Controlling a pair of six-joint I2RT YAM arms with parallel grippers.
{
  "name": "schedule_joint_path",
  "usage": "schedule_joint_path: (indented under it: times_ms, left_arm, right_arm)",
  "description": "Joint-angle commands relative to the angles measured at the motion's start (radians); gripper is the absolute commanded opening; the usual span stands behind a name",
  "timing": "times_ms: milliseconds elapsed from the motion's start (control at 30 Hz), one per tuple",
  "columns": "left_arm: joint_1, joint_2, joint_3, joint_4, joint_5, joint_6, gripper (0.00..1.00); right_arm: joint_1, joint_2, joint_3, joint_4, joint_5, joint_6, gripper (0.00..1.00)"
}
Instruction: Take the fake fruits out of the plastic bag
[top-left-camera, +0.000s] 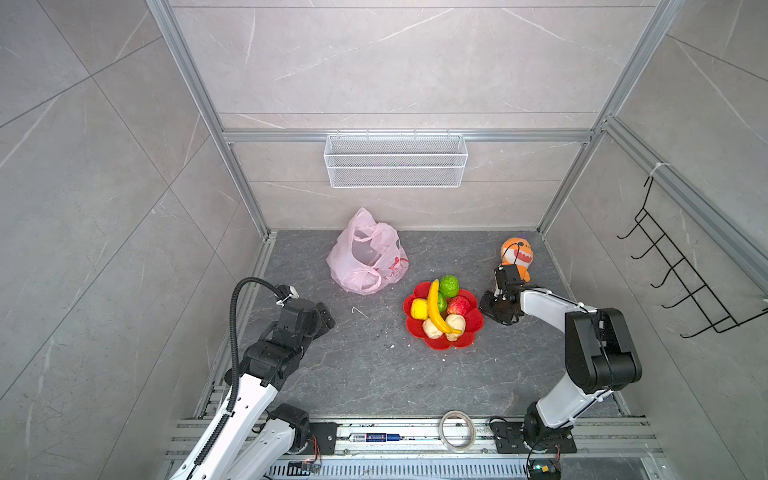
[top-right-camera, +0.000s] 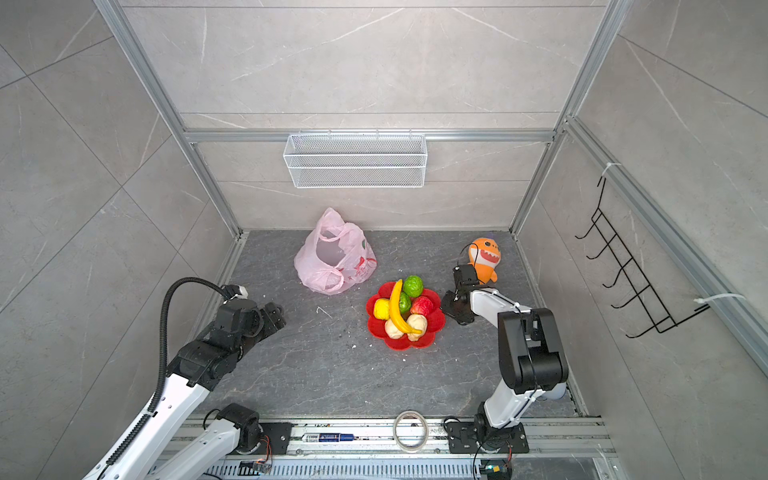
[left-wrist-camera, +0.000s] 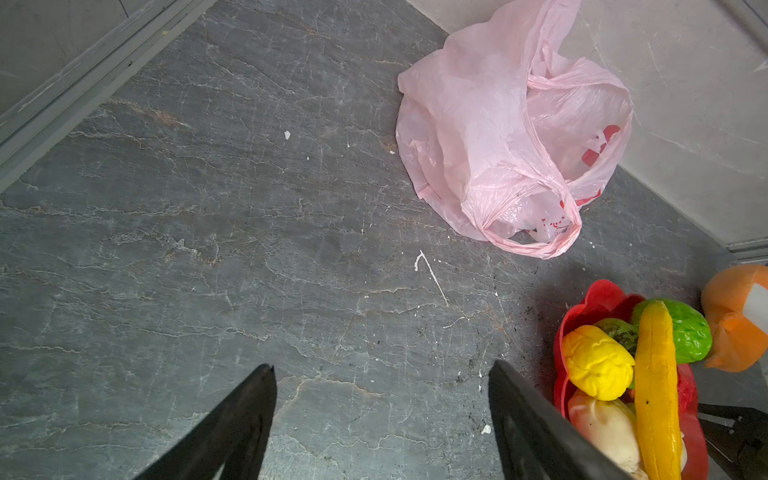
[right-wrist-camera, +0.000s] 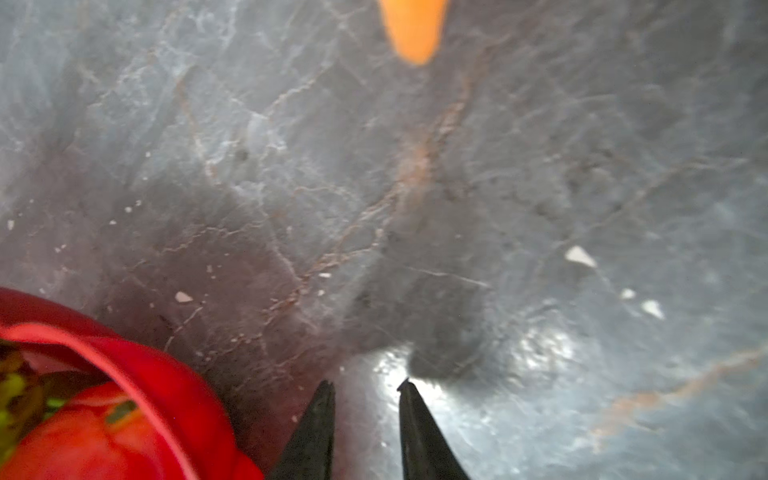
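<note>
While both top views show the fake fruits (top-left-camera: 440, 309) heaped in the red dish (top-left-camera: 471, 332) near the plastic bag (top-left-camera: 365, 257), my left wrist view shows the left gripper (left-wrist-camera: 380, 370) wide, empty; right wrist view: right gripper (right-wrist-camera: 365, 386) narrow, empty.

In both top views the light is bright, even and from overhead; the red flower-shaped dish (top-left-camera: 415, 328) casts only a faint, short shadow on the dark stone floor (top-left-camera: 365, 374). The aluminium rails (top-left-camera: 199, 104) splay outward toward the upper corners of the frame. My left wrist view is crisp, with my left gripper (left-wrist-camera: 382, 365) a black silhouette. My right wrist view is soft and smeared: there is white glare on the floor just off my right gripper (right-wrist-camera: 365, 386) with a dark shadow beside it, and the orange plush shark (right-wrist-camera: 413, 29) is out of focus.
</note>
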Motion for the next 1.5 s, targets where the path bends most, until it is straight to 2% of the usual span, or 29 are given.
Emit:
schedule_joint_path:
  times_ms: [0,333,700,1133,1300,1400,1467]
  left_arm:
    - [-0.004,-0.017,-0.002,0.002,-0.018,-0.012,0.82]
    - [-0.004,-0.053,-0.033,-0.005,-0.023,-0.023,0.82]
    - [-0.004,-0.058,-0.051,0.0,-0.011,-0.032,0.82]
    - [-0.004,-0.059,-0.07,0.01,-0.015,-0.035,0.82]
    - [-0.004,-0.046,-0.079,0.033,-0.029,-0.028,0.85]
    - [-0.004,-0.02,-0.069,0.044,-0.102,-0.004,0.98]
    - [-0.004,0.012,-0.057,0.064,-0.139,0.028,0.99]
  right_arm:
    - [0.035,0.032,0.031,0.002,-0.008,0.022,0.31]
    - [0.189,0.088,0.088,0.0,0.028,0.069,0.3]
    - [0.335,0.086,0.083,0.017,0.073,0.12,0.3]
    - [0.45,0.169,0.178,0.037,0.095,0.175,0.3]
    - [0.452,0.1,0.12,0.027,0.127,0.148,0.31]
    - [0.449,0.001,0.057,0.002,0.196,0.104,0.33]
    - [0.444,-0.078,0.014,-0.008,0.238,0.069,0.39]
